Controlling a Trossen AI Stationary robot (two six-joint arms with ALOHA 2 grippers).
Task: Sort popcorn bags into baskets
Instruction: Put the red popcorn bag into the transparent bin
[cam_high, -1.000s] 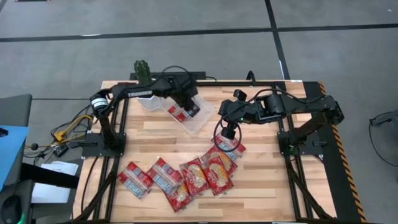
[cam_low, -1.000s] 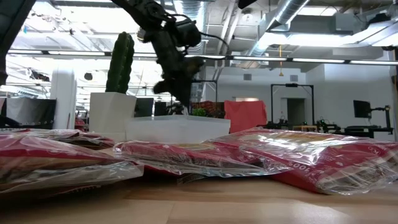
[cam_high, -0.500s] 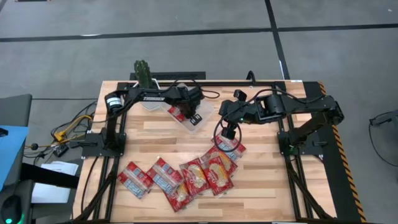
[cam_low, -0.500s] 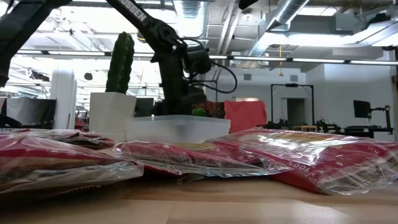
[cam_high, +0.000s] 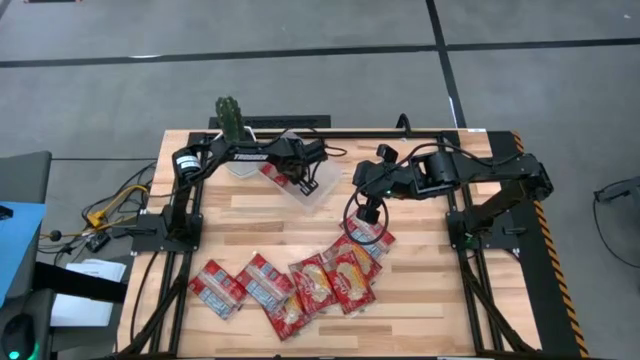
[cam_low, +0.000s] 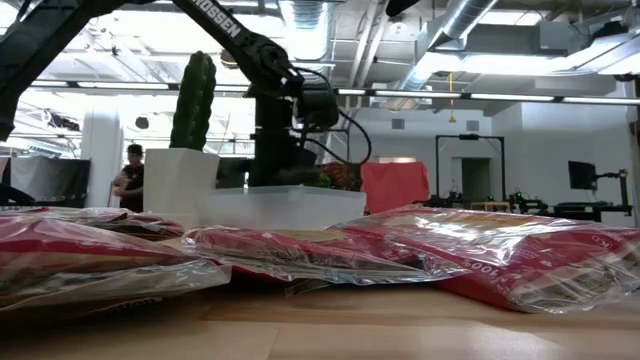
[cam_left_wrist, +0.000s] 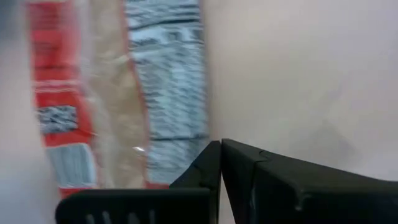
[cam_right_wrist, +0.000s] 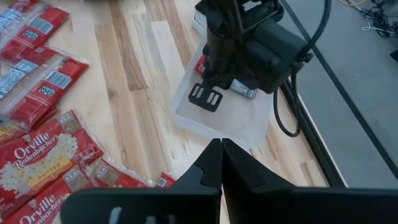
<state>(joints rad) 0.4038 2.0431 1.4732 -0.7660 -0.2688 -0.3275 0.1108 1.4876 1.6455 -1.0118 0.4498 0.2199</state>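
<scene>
The clear plastic tray (cam_high: 326, 187) sits far-centre on the table, and one red packet with blue-white markings (cam_high: 275, 172) lies in it. My left gripper (cam_high: 303, 182) is down inside the tray, shut, right beside that packet (cam_left_wrist: 165, 93). My right gripper (cam_high: 368, 213) hovers shut over the top end of a curved row of red packets (cam_high: 300, 285), above the packet (cam_high: 368, 238) nearest the tray. Several packets with a yellow-orange picture (cam_right_wrist: 43, 162) lie flat on the wood. My left gripper's shut fingers (cam_left_wrist: 249, 180) point down into the tray, next to the long edge of the packet. Whether they touch the packet or the tray floor, I cannot tell.
A white pot with a cactus (cam_high: 233, 150) stands at the far edge, just left of the tray (cam_low: 285, 205). Bare wood lies between the tray and the packet row. A person (cam_low: 130, 175) stands far off in the room behind.
My left gripper has come down from above the tray into it and shifted slightly toward the table's left, while its arm stretched out along the far edge. The right arm has stayed still.
</scene>
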